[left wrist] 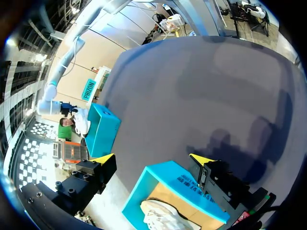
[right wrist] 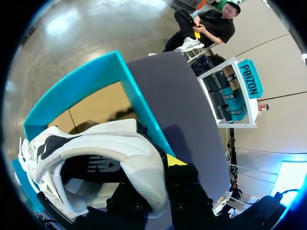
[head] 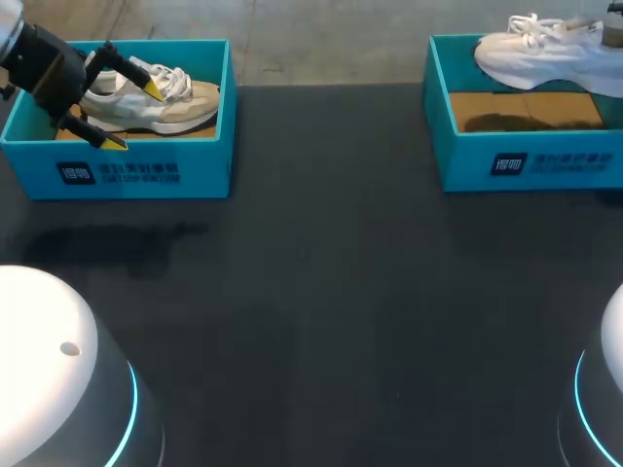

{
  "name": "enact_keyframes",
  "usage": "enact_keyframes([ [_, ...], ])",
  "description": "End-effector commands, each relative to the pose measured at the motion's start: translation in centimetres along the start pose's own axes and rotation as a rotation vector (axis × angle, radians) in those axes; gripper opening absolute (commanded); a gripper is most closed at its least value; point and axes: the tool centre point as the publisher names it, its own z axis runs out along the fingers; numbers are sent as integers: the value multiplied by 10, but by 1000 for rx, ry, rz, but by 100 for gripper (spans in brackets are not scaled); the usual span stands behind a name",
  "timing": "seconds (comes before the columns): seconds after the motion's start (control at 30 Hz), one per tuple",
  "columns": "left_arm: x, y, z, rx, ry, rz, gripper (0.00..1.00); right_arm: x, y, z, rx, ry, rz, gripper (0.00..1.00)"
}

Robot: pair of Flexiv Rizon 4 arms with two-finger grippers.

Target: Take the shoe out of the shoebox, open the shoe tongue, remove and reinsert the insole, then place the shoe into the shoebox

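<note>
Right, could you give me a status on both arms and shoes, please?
Left gripper open over the beige sneaker in the left shoebox. Right gripper shut on the white sneaker, held above the right shoebox. Nothing seen in the way.

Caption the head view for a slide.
Open left gripper over boxed beige shoe; white shoe held above the right shoebox.

Two shoes (head: 165, 107) (head: 545, 53) and two shoeboxes (head: 146, 173) (head: 545, 163).

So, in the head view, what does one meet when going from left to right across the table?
left shoebox holding the beige shoe → bare table → right shoebox with the white shoe above it
</note>
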Motion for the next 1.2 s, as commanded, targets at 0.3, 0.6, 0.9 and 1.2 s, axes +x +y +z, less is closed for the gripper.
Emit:
enact_keyframes([
  [0.3, 0, 0, 0, -2, 3, 0, 100, 14, 21, 19, 25, -15, -23, 0],
  [0.6, 0, 0, 0, -2, 3, 0, 100, 21, 27, 39, 32, -20, -34, 0],
  [0.9, 0, 0, 0, -2, 3, 0, 100, 31, 29, 58, 34, -32, -50, 0],
  [1.2, 0, 0, 0, -2, 3, 0, 100, 38, 28, 73, 48, -39, -66, 0],
])
